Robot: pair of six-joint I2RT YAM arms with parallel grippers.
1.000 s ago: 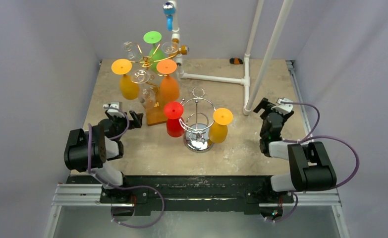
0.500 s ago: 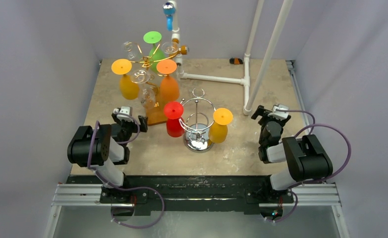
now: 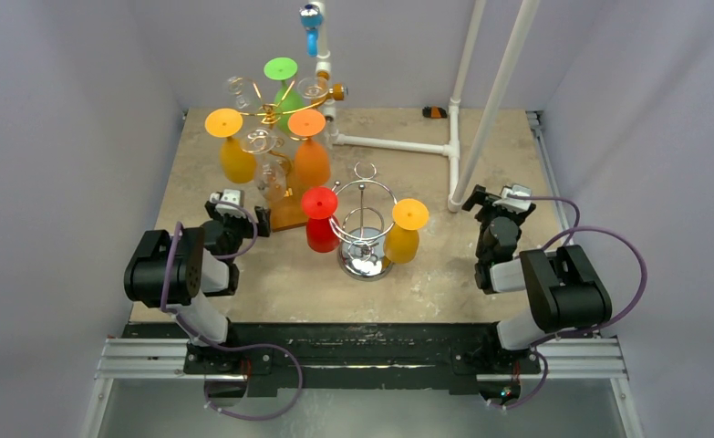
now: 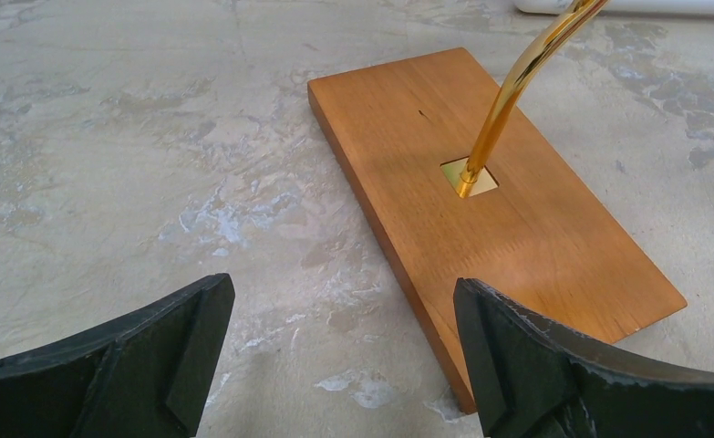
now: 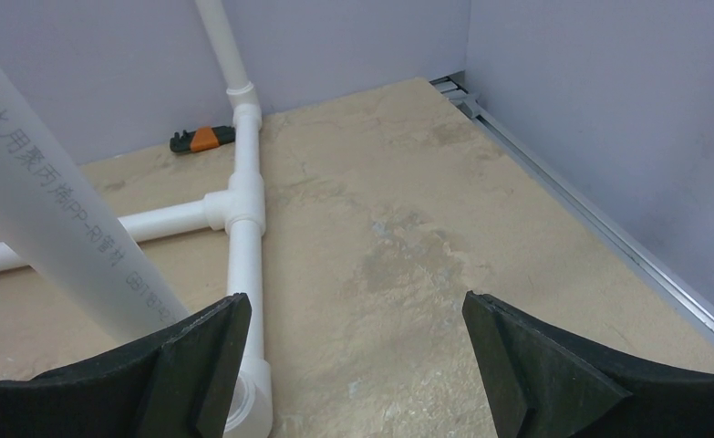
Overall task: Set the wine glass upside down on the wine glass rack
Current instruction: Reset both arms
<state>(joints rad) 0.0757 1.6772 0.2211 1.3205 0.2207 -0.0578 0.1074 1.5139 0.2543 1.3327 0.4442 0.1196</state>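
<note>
the left pincer (image 3: 237,212) hangs low above the tabletop (image 3: 426,274) with its jaws spread as wide as they go and nothing between them. its wrist camera looks down on the wooden base (image 4: 490,210) of the gold rack (image 3: 271,113). the base lies just ahead of the right finger, and the gold stem (image 4: 515,87) rises from a square socket in the wood. the right pincer (image 3: 499,203) is likewise fully spread and holds nothing. it sits near the right edge, just beside the foot of the white pipe frame (image 5: 243,205), and a small orange and black tool (image 5: 196,139) lies by the back wall. between the two arms stands a chrome rack (image 3: 365,260). two glasses hang from it foot up and bowl down: a red wine glass (image 3: 320,224) on its left side and a yellow wine glass (image 3: 405,235) on its right. behind it, the gold rack carries more inverted glasses: an amber wine glass (image 3: 234,155), an orange wine glass (image 3: 311,160), a green wine glass (image 3: 282,69) at the back, and clear glasses (image 3: 266,173) among them.
</note>
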